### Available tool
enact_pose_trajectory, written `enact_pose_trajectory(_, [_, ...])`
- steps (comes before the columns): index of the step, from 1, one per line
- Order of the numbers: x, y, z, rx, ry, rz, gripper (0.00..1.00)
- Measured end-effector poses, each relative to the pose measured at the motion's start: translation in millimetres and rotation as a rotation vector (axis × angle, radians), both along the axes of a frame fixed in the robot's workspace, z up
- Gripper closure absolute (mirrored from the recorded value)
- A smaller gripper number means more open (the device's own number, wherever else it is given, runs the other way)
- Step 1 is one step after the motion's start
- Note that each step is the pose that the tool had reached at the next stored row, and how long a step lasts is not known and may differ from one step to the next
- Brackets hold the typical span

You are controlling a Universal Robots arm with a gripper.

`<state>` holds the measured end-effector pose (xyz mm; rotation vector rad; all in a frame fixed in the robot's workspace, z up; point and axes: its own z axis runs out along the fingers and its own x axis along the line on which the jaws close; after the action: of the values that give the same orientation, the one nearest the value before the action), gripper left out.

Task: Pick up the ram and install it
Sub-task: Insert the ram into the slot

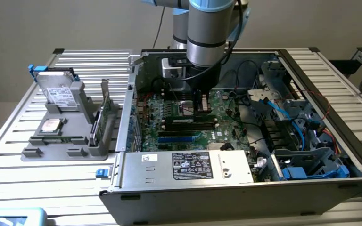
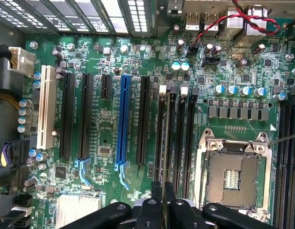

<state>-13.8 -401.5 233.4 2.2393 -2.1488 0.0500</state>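
One slatted metal table [image 1: 8,172] bears the open case [image 1: 231,200], gripper [image 2: 164,190] clenched above its motherboard [image 2: 106,157]

We see the ram [image 2: 163,194] edge-on as a thin dark strip, clamped upright and lengthwise just above the black memory slots [image 2: 178,138], not yet seated in any.

Arm [image 1: 209,33] vertical, wrist pointing straight down; hand [image 1: 200,109] low, fingers [image 2: 157,198] nearly together

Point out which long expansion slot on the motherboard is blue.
The blue slot, between the short black slot and a long black slot; every other is black, save the white slot.
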Motion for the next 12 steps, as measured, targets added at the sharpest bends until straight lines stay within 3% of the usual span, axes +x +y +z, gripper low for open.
enact_pose_trajectory(12, [0.0,0.0,-1.8,-0.0056,-0.0021,-0.009,0.86])
